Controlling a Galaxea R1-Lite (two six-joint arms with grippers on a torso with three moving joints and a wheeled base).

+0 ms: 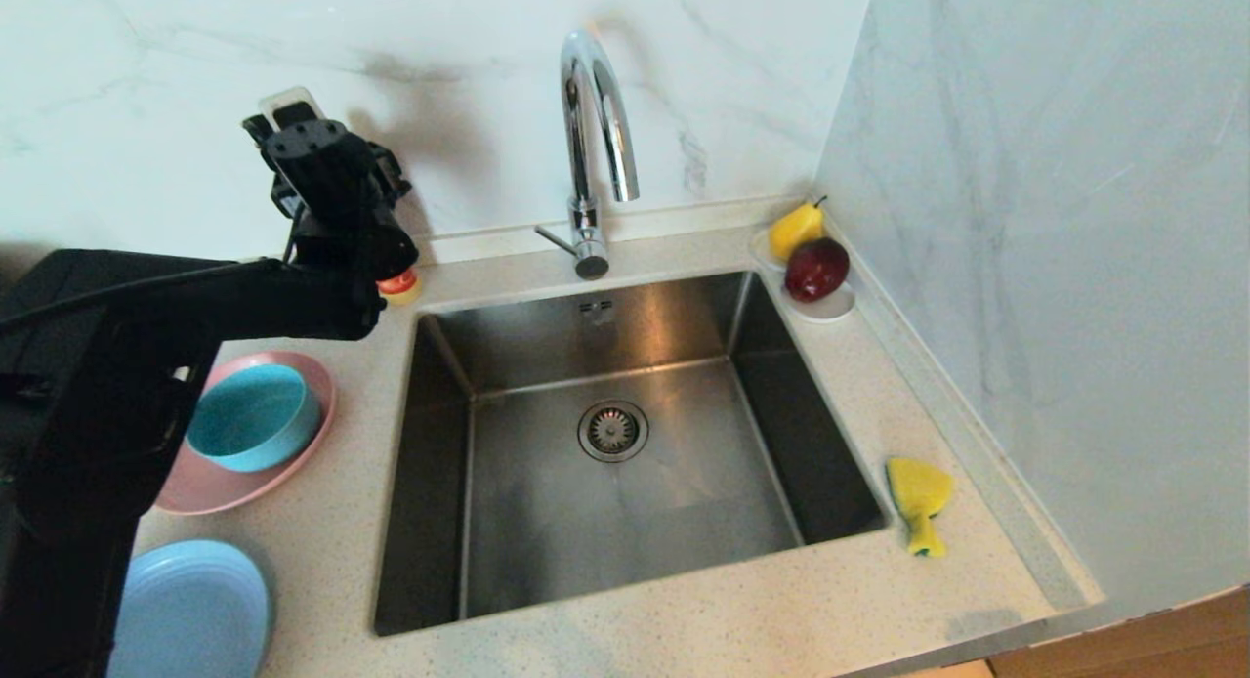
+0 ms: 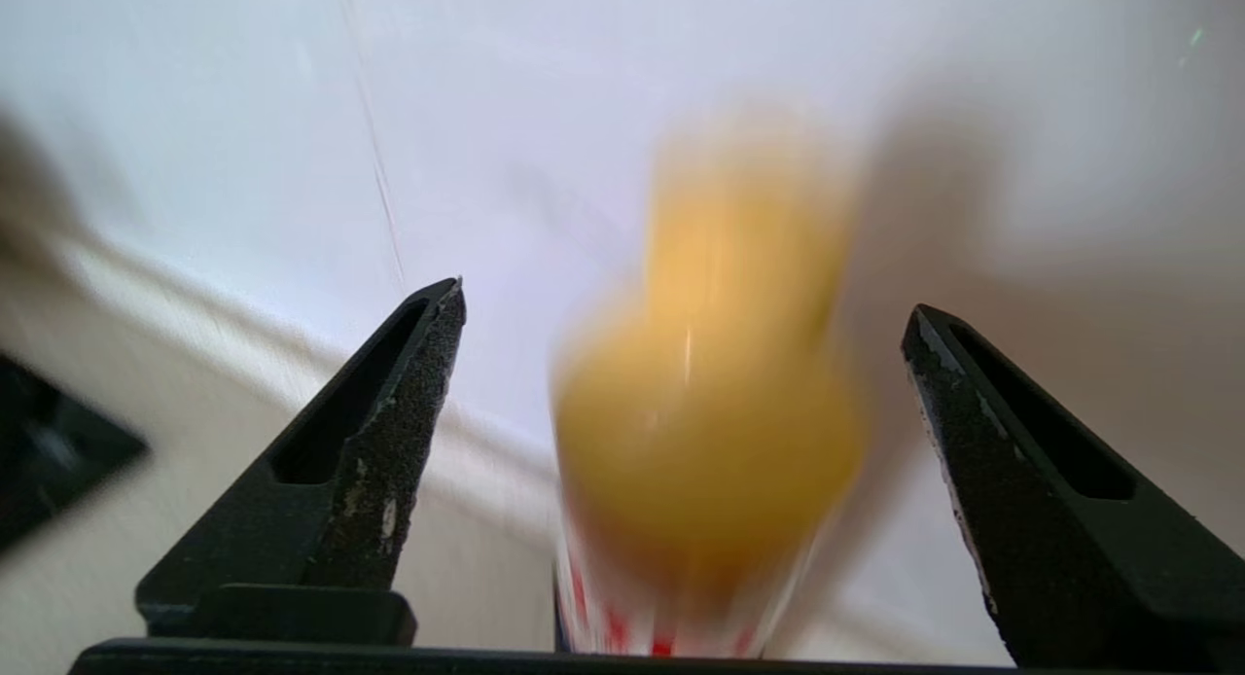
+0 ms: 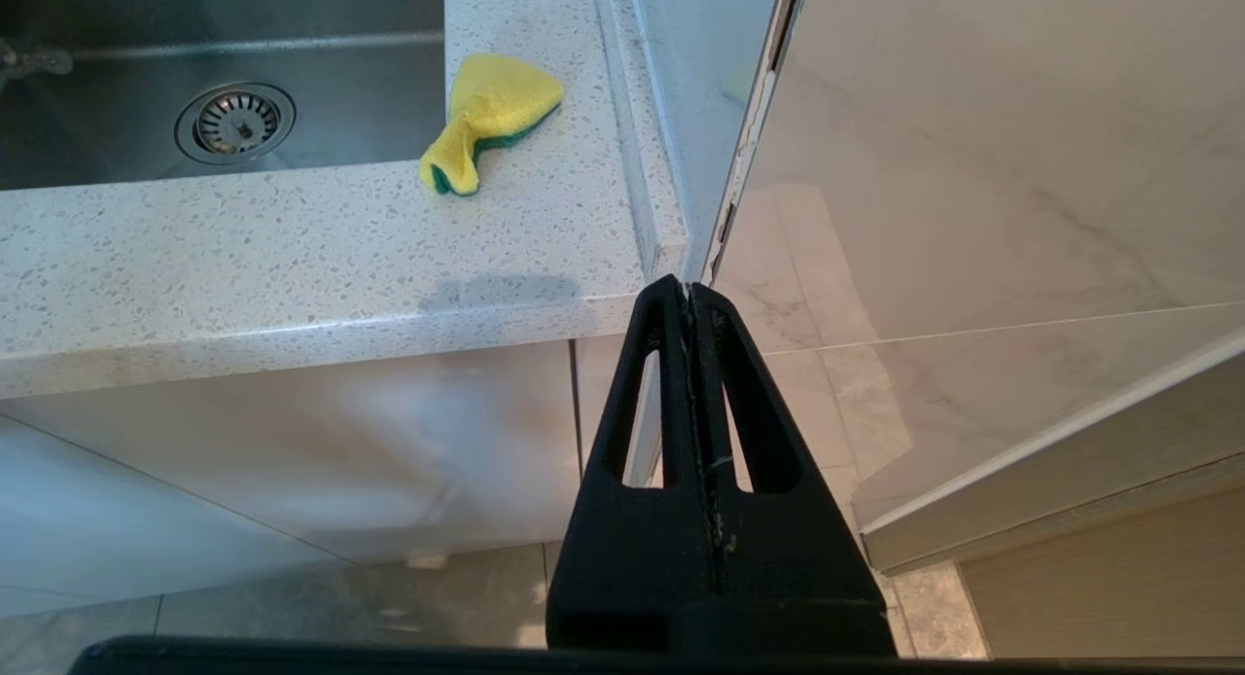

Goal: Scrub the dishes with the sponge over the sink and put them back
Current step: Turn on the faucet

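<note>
The steel sink (image 1: 508, 522) fills the middle of the counter, with its tap (image 1: 591, 121) behind it. Left of the sink, a teal bowl (image 1: 256, 414) sits on the pink plate (image 1: 234, 485). The light-blue plate (image 1: 195, 610) lies nearer the front. The yellow sponge (image 1: 918, 497) (image 3: 491, 111) lies on the counter right of the sink. My left gripper (image 2: 686, 299) is open at the back wall; a blurred yellow-orange thing (image 2: 710, 432) stands between its fingers, touching neither. My right gripper (image 3: 691, 291) is shut and empty, parked higher than the counter top, just past its front right corner.
A small bottle with a yellow cap (image 1: 398, 285) stands under my left hand (image 1: 332, 199) at the sink's back left corner. A white saucer (image 1: 830, 309) with a yellow pear (image 1: 796, 231) and a dark red apple (image 1: 816, 268) sits in the back right corner. A wall bounds the counter's right side.
</note>
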